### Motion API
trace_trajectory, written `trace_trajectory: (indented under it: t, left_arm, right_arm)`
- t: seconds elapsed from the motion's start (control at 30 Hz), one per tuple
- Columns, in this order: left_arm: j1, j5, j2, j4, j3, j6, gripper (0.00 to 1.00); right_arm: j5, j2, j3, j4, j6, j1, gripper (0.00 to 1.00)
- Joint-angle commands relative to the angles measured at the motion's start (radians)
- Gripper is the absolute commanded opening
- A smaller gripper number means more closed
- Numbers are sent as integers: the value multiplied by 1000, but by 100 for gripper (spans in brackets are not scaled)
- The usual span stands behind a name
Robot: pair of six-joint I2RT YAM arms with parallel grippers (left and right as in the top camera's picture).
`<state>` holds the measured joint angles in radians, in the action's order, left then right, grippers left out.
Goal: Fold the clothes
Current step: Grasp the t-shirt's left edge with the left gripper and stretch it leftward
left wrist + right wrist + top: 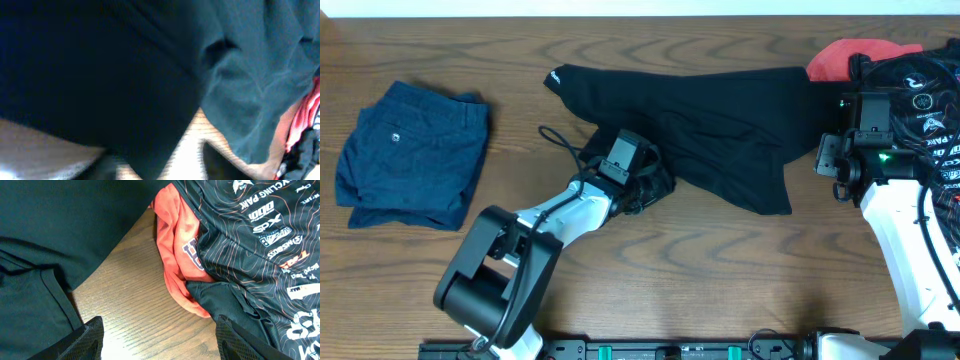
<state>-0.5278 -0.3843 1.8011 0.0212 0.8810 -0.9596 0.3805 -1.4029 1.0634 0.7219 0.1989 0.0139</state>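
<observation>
Overhead first: the soft black long trousers (710, 130) sprawl across the middle of the brown wooden table (720, 290), their long axis running from upper left down to the right. The left gripper (645, 185) is right at their lower-left edge, nose buried in a bunched bit of cloth, so that is clearly the nearer arm. The right gripper (832, 160) hangs just off the trousers' right end. Folded navy blue shorts (410, 160) lie well apart to the left. On the right, a black printed jersey (920, 90) and a red garment (840, 60) crowd that end, and we reckon they could get snagged.

Over to the left wrist: dark cloth fills nearly everything and the fingertips are only shadows at the bottom. We cannot tell whether those jaws are pinching fabric or merely close to it.

Right wrist now: the jaws are spread wide with bare wood between them and nothing held. The trousers lie to one side, the jersey and red garment to the other.
</observation>
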Motion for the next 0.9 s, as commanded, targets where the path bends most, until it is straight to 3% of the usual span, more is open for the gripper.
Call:
trace_trajectory:
  t: [0.0, 0.13, 0.27, 0.43, 0.57, 0.73, 0.8, 0.83, 0.87]
  left_arm:
    - [1, 15, 14, 10, -8, -6, 10]
    - [8, 11, 7, -100, -8, 11, 6]
    - [64, 36, -29, -324, -8, 162, 6]
    - [241, 192, -145, -529, -8, 339, 6]
    - [436, 243, -259, -515, -6, 441, 6]
    - [621, 192, -326, -460, -6, 451, 8]
    - [655, 122, -325, -476, -6, 451, 42]
    - [658, 98, -323, -493, -6, 451, 53]
    - [658, 61, -322, -525, -6, 451, 78]
  right_arm:
    - [4, 9, 8, 1, 14, 6, 70]
    - [5, 9, 8, 0, 14, 6, 70]
    - [13, 9, 8, 0, 13, 6, 70]
    - [12, 9, 8, 2, 14, 10, 71]
    - [11, 9, 8, 4, 14, 12, 72]
    - [0, 9, 8, 10, 14, 12, 73]
    - [-11, 9, 8, 16, 14, 12, 74]
    - [-14, 9, 8, 16, 14, 12, 74]
    - [-16, 9, 8, 18, 14, 12, 74]
